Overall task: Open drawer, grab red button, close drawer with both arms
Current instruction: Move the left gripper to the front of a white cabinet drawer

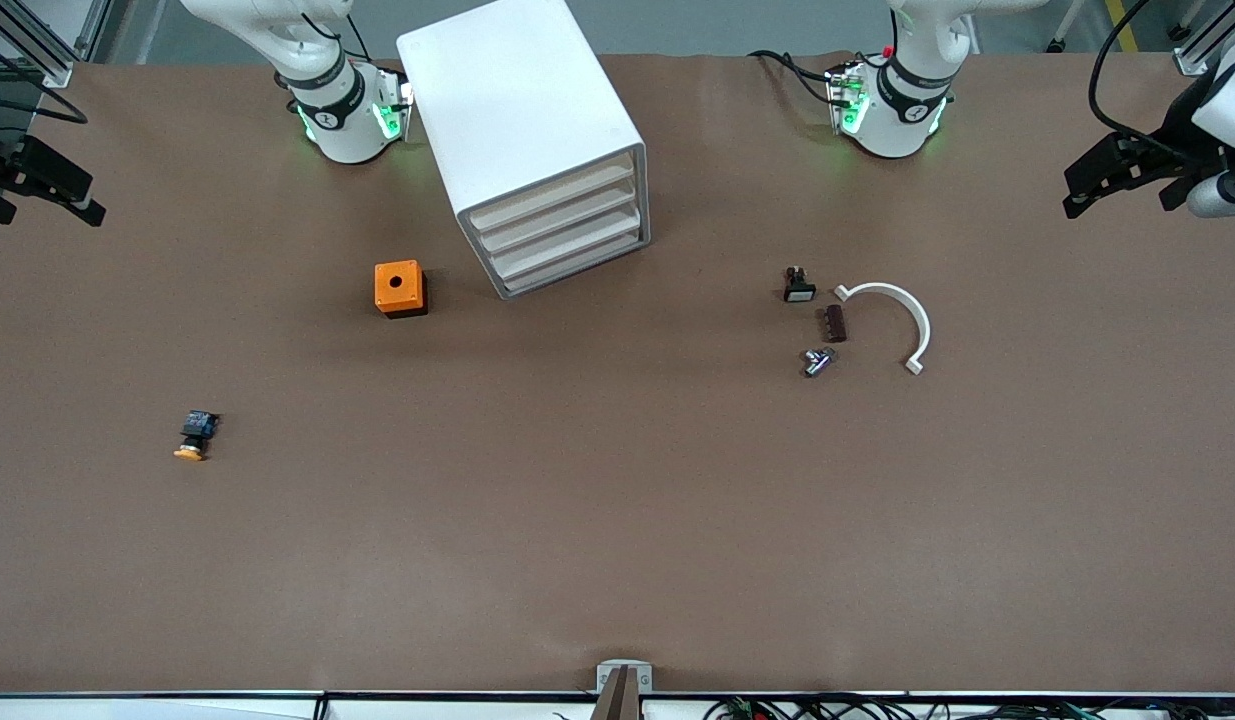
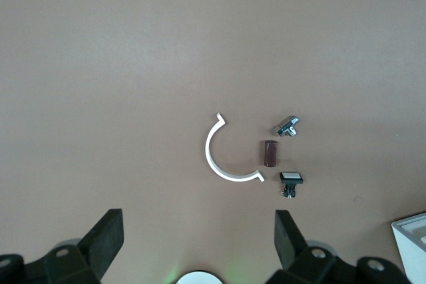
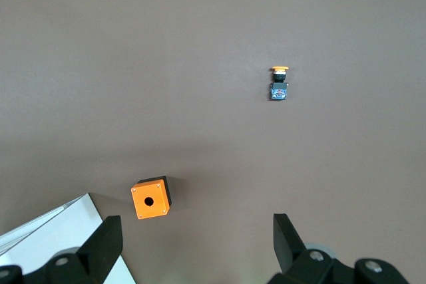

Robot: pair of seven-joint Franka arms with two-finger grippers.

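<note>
Brown table [image 1: 617,520], shut cream-fronted top drawer [image 1: 554,205]

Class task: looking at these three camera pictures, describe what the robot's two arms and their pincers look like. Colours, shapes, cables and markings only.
Both arms are glossy white with black joint rings. Each rounded base, the right arm and the left arm, glows with green lights, carries a small round mark and trails black cables. The left pincer and the right pincer each have two matte black, wedge-shaped fingers set wide apart.
</note>
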